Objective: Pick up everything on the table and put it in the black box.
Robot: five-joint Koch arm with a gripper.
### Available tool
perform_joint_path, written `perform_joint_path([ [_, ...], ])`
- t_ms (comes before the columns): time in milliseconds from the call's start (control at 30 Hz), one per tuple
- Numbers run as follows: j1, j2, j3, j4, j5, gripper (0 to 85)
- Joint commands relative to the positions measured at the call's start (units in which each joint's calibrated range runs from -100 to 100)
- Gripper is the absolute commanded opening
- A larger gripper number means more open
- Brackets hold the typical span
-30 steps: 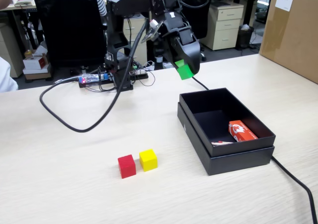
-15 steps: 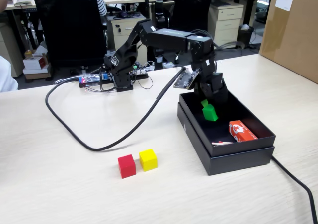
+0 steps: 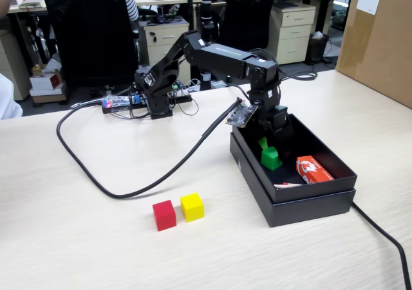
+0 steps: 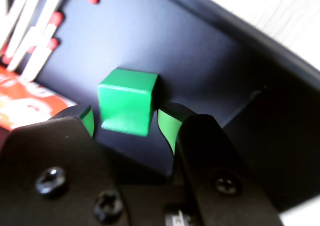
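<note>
Fixed view first: the arm reaches down into the black box (image 3: 302, 203), which sits on the bench (image 3: 77, 251) at the right of this view. The pincer (image 3: 265, 143) hangs just over a green cube (image 3: 271, 157) lying on the box floor, with a red and white packet (image 3: 313, 170) near it and what look like matchsticks (image 3: 288, 185) by the front wall. Two things remain outside on the bench, well apart from the box: a red cube (image 3: 164, 215) and a yellow cube (image 3: 192, 207), just beside each other, perhaps touching. A thick black cable (image 3: 122, 190) curves behind them.

Wrist view: the pincer (image 4: 125, 123) stands spread, its green-padded fingertips (image 4: 167, 128) on either side of the green cube (image 4: 126, 107), with a visible gap on each side, so nothing is pinched. Matchsticks (image 4: 37, 40) and the packet (image 4: 25, 103) lie at the left.

The cubes look rigid, light and smooth-faced, probably painted wood or plastic. I judge that each is best taken across two opposite flat faces, squarely, at mid-height; a corner grip would likely slip or twist. The red and yellow pair sit so close that one jaw may nudge the neighbour.
</note>
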Motion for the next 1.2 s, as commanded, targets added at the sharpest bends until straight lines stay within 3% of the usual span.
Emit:
perform_joint_path([
  [0, 0.0, -12.92, 0.88, 0.34, 0.0, 34.0],
  [67, -0.44, -20.03, -1.57, 0.25, -0.05, 39.4],
  [267, -4.84, -43.32, -7.28, 0.25, -0.63, 42.7],
  [600, -18.9, -57.67, -24.87, 0.34, -5.76, 48.9],
  [833, -24.32, -47.11, -24.69, 0.77, -7.23, 49.2],
  [1167, -25.54, -12.34, 2.96, 0.77, -8.84, 47.6],
])
